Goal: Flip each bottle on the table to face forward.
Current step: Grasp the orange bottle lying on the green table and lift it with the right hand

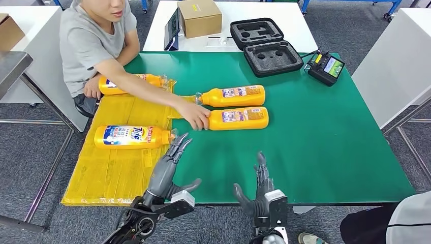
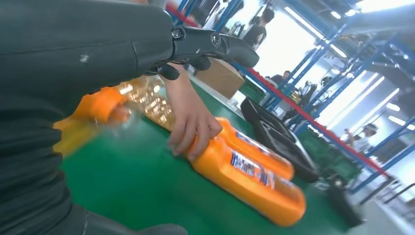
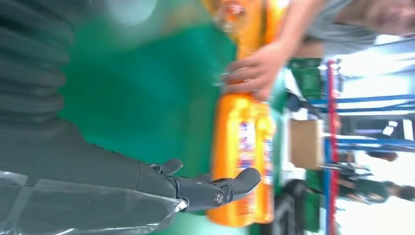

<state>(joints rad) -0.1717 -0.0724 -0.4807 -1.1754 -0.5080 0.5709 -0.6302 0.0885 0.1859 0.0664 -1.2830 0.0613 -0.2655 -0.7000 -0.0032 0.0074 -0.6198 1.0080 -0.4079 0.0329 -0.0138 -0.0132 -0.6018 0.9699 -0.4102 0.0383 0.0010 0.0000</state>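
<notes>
Four orange bottles lying flat on green table (image 1: 330, 152). Nearest right bottle (image 1: 239, 118) held at cap end by person's hand (image 1: 195, 117), likely being set down. Left hand (image 1: 170, 165) empty, fingers spread, reaching near front-left bottle (image 1: 131, 136). Right hand (image 1: 262, 190) empty, fingers apart, waiting at table edge.

Bare green tabletop (image 1: 325, 152) lies open ahead of the right hand (image 1: 262, 190), up to the nearest rear-label bottle (image 1: 238, 118). A person's hand (image 1: 197, 117) rests on that bottle's neck end, and the forearm (image 1: 137, 84) crosses the tabletop diagonally from the far left, barring the way to the second bottle (image 1: 233, 96) just behind. The left hand (image 1: 167, 170), fingers apart, sits just beside the cap of the front-label bottle (image 1: 133, 136) on the yellow sheet (image 1: 109, 175). The right side of the tabletop is free.
</notes>
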